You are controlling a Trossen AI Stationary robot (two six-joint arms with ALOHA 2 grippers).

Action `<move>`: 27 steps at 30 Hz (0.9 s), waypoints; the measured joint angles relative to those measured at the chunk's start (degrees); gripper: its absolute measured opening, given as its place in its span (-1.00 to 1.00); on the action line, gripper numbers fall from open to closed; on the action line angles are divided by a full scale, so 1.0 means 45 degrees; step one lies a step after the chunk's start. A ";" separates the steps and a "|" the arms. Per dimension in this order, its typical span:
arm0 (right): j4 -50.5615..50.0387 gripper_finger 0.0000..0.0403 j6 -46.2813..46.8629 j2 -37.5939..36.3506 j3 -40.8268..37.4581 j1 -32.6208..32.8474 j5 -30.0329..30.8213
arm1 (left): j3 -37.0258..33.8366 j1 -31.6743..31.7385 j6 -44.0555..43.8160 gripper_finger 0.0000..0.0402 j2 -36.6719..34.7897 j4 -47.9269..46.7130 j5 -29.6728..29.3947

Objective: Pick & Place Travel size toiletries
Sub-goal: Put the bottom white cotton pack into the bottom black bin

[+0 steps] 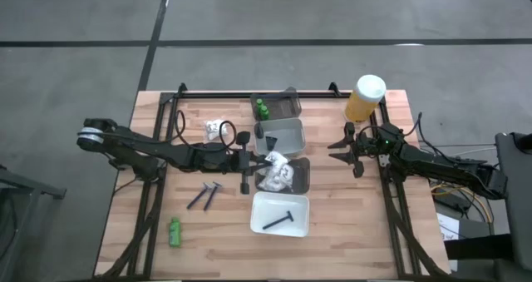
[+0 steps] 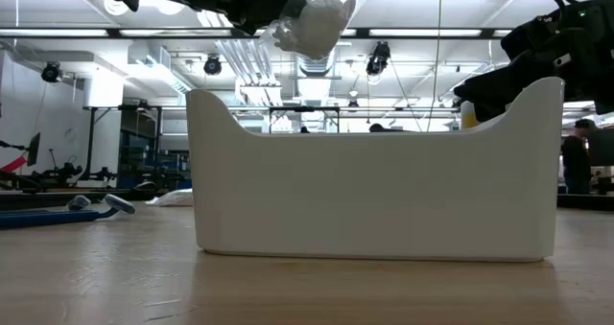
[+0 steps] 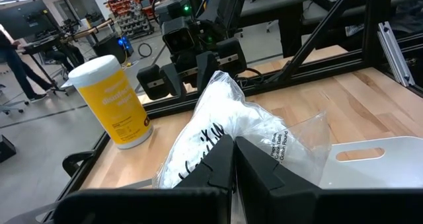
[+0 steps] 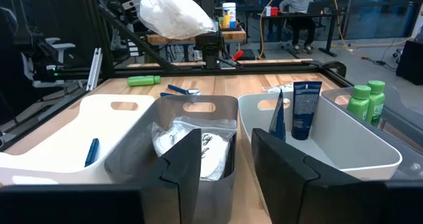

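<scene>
I have the left end effector [image 1: 264, 160] pinched tight on a white crinkly plastic packet [image 1: 274, 158], which hangs in the air above the row of trays in the middle of the wooden counter [image 1: 349, 224]; in the low view the packet [image 2: 315, 23] sits well above the rim of the white rectangular tray [image 2: 374, 186]. Below it, the dark grey tray [image 1: 303, 175] already holds more white packets [image 1: 278, 178]. The white tray has a slim dark razor-like stick [image 1: 278, 221] lying in it. The light grey tray [image 4: 370, 141] holds two small dark blue tubes [image 4: 305, 109], and the far tray holds small bright green bottles [image 4: 365, 100]. Out on the counter I see two more dark sticks [image 1: 204, 195], another green bottle [image 1: 174, 231] and one more white packet [image 1: 218, 130]. The right end effector [image 1: 339, 146] hovers beside the trays near the big yellow white-capped container [image 1: 364, 98], its fingers [image 4: 182, 161] parted with nothing between them
</scene>
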 joint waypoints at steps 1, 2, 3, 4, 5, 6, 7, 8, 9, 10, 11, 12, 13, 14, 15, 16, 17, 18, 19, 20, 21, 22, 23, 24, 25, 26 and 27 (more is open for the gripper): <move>0.0000 -0.32 0.0000 0.0000 0.0000 0.0001 0.0000 | 0.0000 -0.0003 0.0002 -0.91 0.0000 0.0004 0.0000; 0.0000 -0.31 0.0000 0.0001 -0.0005 0.0000 -0.0001 | 0.0000 0.0000 0.0002 -0.91 0.0000 0.0005 0.0000; -0.0001 -0.30 0.0000 0.0001 0.0000 0.0003 0.0000 | 0.0000 0.0000 0.0000 -0.91 0.0000 0.0010 0.0000; 0.0000 -0.28 0.0000 0.0004 0.0000 0.0000 0.0000 | 0.0000 -0.0003 0.0002 -0.91 0.0000 0.0010 0.0000; -0.0002 -0.27 0.0000 0.0000 0.0000 0.0002 0.0000 | 0.0000 0.0000 0.0002 -0.91 0.0000 0.0010 0.0000; 0.0000 -0.26 0.0000 0.0003 0.0000 -0.0001 0.0000 | 0.0000 -0.0004 0.0002 -0.91 0.0000 0.0010 0.0000; -0.0001 -0.25 0.0000 0.0001 0.0000 0.0002 0.0000 | 0.0000 -0.0002 0.0002 -0.91 0.0000 0.0009 0.0000; -0.0005 -0.24 0.0000 0.0000 -0.0001 0.0003 -0.0001 | 0.0000 -0.0004 0.0002 -0.91 0.0000 0.0010 0.0000; 0.0000 -0.22 0.0000 0.0005 0.0000 0.0004 0.0000 | 0.0000 -0.0002 0.0002 -0.91 0.0000 0.0010 0.0000; 0.0000 -0.21 0.0000 0.0001 0.0000 0.0004 0.0000 | 0.0000 0.0000 0.0002 -0.91 0.0000 0.0014 0.0000; -0.0005 -0.20 0.0000 0.0004 0.0000 0.0000 -0.0005 | 0.0000 0.0000 0.0002 -0.91 0.0000 0.0027 -0.0004; -0.0003 -0.19 0.0000 0.0000 -0.0003 0.0002 0.0000 | 0.0000 0.0008 -0.0001 -0.91 0.0000 0.0033 -0.0035; 0.0000 -0.18 0.0000 0.0001 -0.0003 -0.0001 0.0000 | 0.0000 0.0005 -0.0050 -0.91 0.0000 0.0029 -0.0069; -0.0002 -0.17 0.0000 0.0001 -0.0001 0.0001 -0.0001 | 0.0000 0.0005 -0.0095 -0.91 0.0000 0.0029 -0.0074; -0.0002 -0.15 0.0000 0.0002 -0.0005 0.0002 0.0000 | 0.0000 0.0005 -0.0105 -0.91 0.0000 0.0017 -0.0073; -0.0002 -0.14 0.0000 0.0003 -0.0003 0.0002 -0.0002 | 0.0000 0.0005 -0.0105 -0.91 0.0000 -0.0004 -0.0073; 0.0000 -0.13 0.0000 0.0000 0.0000 0.0004 0.0000 | 0.0000 0.0005 -0.0105 -0.91 0.0000 -0.0047 -0.0072; -0.0005 -0.12 0.0000 0.0000 -0.0004 0.0004 0.0000 | 0.0000 0.0005 -0.0105 -0.91 0.0000 -0.0074 -0.0068; -0.0002 -0.11 0.0000 0.0000 0.0000 -0.0001 0.0000 | 0.0000 0.0005 -0.0105 -0.91 0.0000 -0.0078 -0.0068; 0.0000 -0.10 0.0000 0.0000 0.0000 0.0003 0.0000 | 0.0000 0.0005 -0.0103 -0.91 0.0000 -0.0066 -0.0064; 0.0000 -0.08 0.0000 0.0000 0.0000 -0.0001 -0.0005 | 0.0000 0.0009 -0.0032 -0.91 0.0000 -0.0007 -0.0066; 0.0000 -0.08 0.0000 0.0000 -0.0002 0.0004 -0.0002 | 0.0000 0.0033 0.0084 -0.91 0.0000 0.0066 -0.0068; -0.0005 -0.07 0.0000 0.0000 0.0000 0.0001 -0.0005 | 0.0000 0.0061 0.0109 -0.91 0.0000 0.0070 -0.0063; -0.0004 -0.06 0.0000 0.0000 0.0000 0.0003 0.0000 | 0.0000 0.0089 0.0093 -0.91 0.0000 0.0068 -0.0062; 0.0000 -0.05 0.0000 0.0000 0.0000 0.0004 -0.0005 | 0.0000 0.0135 0.0067 -0.91 0.0000 0.0063 -0.0061; -0.0003 -0.04 0.0000 0.0004 -0.0002 0.0002 -0.0002 | 0.0000 0.0171 0.0058 -0.91 0.0000 0.0058 -0.0060; -0.0003 -0.03 0.0000 0.0000 0.0000 0.0000 0.0000 | 0.0000 0.0222 0.0034 -0.91 0.0000 0.0058 -0.0058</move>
